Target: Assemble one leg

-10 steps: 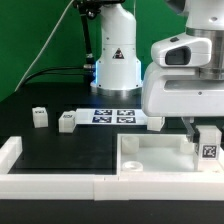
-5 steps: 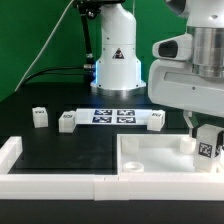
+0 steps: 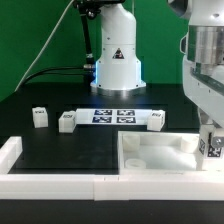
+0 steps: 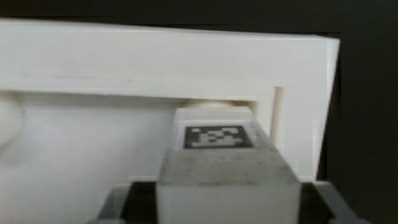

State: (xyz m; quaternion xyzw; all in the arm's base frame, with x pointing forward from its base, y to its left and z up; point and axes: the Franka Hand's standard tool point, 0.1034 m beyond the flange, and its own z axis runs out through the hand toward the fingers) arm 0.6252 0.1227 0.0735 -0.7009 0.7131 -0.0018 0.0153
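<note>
My gripper (image 3: 213,138) is at the exterior view's right edge, shut on a leg (image 3: 212,148), a small white block with a square tag. It holds the leg upright over the near right corner of the large white square part (image 3: 150,156). In the wrist view the leg (image 4: 222,160) fills the space between both dark fingers (image 4: 135,204), its tagged end close to a round corner hole (image 4: 215,103) of the square part. Three more legs lie on the black table: two at the left (image 3: 40,117) (image 3: 67,121) and one by the marker board (image 3: 157,120).
The marker board (image 3: 115,116) lies in front of the robot base (image 3: 115,60). A low white wall (image 3: 50,184) runs along the table's front edge and up its left side. The square part rests against that wall.
The gripper has turned in place at the exterior view's right edge with the leg in it, now partly out of frame. The other legs have not moved; the square part has shifted slightly.
</note>
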